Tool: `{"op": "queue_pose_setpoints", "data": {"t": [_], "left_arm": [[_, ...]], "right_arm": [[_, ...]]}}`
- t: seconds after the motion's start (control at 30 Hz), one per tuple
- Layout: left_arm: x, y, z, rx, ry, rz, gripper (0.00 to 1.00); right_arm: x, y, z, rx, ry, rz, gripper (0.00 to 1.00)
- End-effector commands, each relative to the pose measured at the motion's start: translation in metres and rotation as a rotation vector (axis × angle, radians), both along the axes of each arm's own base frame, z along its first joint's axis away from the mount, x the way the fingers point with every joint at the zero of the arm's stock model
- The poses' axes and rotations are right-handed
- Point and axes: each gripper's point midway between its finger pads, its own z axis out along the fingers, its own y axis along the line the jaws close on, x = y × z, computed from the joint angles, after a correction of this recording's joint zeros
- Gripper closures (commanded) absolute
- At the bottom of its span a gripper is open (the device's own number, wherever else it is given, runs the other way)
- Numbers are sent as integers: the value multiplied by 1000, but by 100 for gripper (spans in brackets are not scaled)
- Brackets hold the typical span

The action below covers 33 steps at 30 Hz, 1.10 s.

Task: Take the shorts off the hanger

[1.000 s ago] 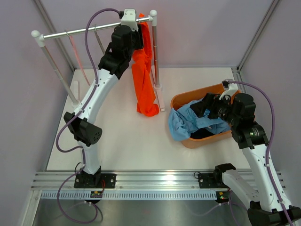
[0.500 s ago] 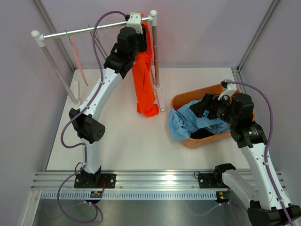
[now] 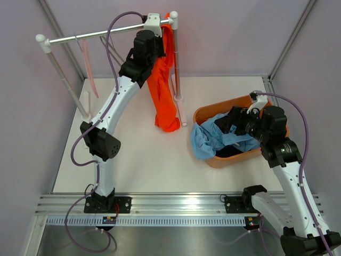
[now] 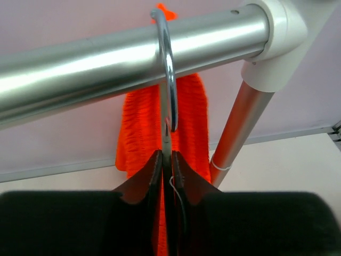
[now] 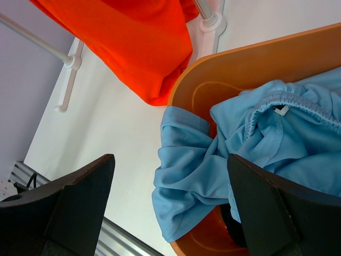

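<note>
Bright orange shorts hang from a hanger whose metal hook loops over the silver rail. My left gripper is shut on the hook's stem just below the rail; the shorts hang behind it. Light blue shorts lie in the orange basket and spill over its left rim, with dark navy shorts under them. My right gripper is open and empty above the blue shorts. The orange shorts also show in the right wrist view.
The rack's right post stands next to the orange shorts, and its left post at the far left. A pink hanger hangs on the rail's left part. The white tabletop lies between rack and basket.
My left gripper has moved slightly right along the rail and down, and the orange shorts hang much as before. The right arm has not moved.
</note>
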Motion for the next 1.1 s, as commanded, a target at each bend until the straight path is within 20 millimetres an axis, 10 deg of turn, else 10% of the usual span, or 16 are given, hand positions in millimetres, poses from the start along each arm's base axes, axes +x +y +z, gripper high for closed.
{"op": "queue_pose_setpoints", "data": {"t": [0.0, 0.5, 1.07], "left_arm": [[0, 5, 38, -40, -100, 19, 98], [-33, 25, 89, -48, -176, 27, 100], [-70, 36, 88, -25, -145, 2, 100]], "right_arm": [[1, 5, 5, 5, -31, 27, 5], [5, 6, 4, 2, -31, 33, 4], [9, 2, -1, -12, -22, 8, 5]]}}
